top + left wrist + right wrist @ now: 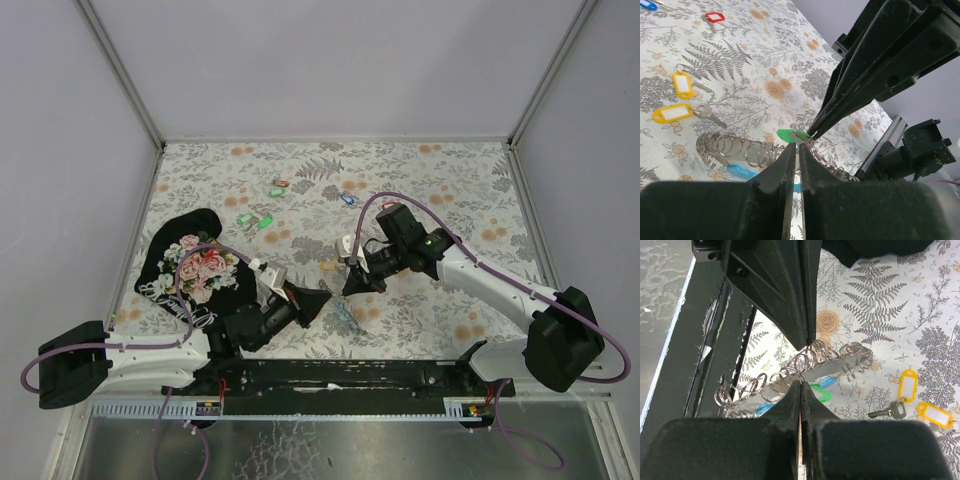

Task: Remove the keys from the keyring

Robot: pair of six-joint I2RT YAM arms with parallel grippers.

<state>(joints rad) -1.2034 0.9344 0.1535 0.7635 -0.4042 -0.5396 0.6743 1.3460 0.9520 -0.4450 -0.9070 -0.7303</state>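
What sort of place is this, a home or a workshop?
Most likely a robot test cell, not a home: a left arm and a right arm are bolted at the near edge of a table, blank white walls close it in, and coloured key tags lie strewn about, probably as practice pieces.

Keyring (345, 312) is held up above table (450, 180) near front edge, w/ key tag (790, 135) on it. Left fingers (312, 302) just left, right fingers (356, 281) just behind. Cloth (195, 265) far left, loose tags (262, 218) further back.
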